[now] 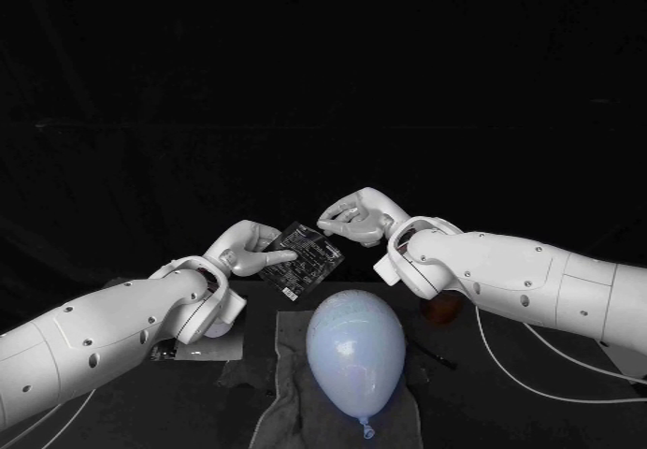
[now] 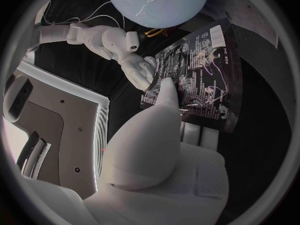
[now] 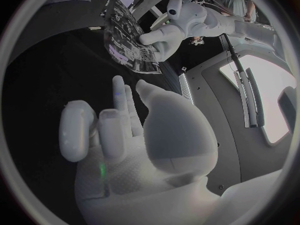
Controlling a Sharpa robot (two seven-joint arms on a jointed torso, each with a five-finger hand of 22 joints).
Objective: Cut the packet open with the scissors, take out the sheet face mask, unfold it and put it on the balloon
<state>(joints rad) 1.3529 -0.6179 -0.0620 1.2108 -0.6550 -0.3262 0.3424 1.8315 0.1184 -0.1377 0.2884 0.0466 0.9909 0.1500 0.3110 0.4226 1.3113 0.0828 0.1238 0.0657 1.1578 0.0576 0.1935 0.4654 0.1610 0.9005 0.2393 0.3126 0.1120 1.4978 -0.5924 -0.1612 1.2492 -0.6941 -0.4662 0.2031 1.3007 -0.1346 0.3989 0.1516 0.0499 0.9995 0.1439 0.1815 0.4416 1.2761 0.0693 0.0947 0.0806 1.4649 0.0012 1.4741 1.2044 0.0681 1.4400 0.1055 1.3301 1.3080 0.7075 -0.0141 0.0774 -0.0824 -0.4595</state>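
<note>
The dark printed packet (image 1: 302, 259) is held up off the table, tilted on one corner, above the far end of the balloon (image 1: 354, 348) and a little to its left. I see my left hand (image 1: 247, 251) gripping it by its left edge. In the left wrist view the thumb (image 2: 167, 92) lies flat across the printed face, with the other fingers behind the foil. The packet looks whole from here, with no cut edge that I can make out.

My right hand (image 1: 354, 217) has its fingers curled just beside the packet's upper right corner. In the left wrist view its fingertips (image 2: 147, 74) are close to the packet's edge but do not touch it yet. In the right wrist view the fingers (image 3: 119, 97) point up toward the packet (image 3: 128, 40), with the left hand (image 3: 178, 25) clamped on it.

The pale blue balloon lies lengthwise below the two hands on a grey cloth (image 1: 290, 383), its knotted neck at the near end. The cloth is spread on the black table (image 1: 472, 412), near the middle and between the two arms.
</note>
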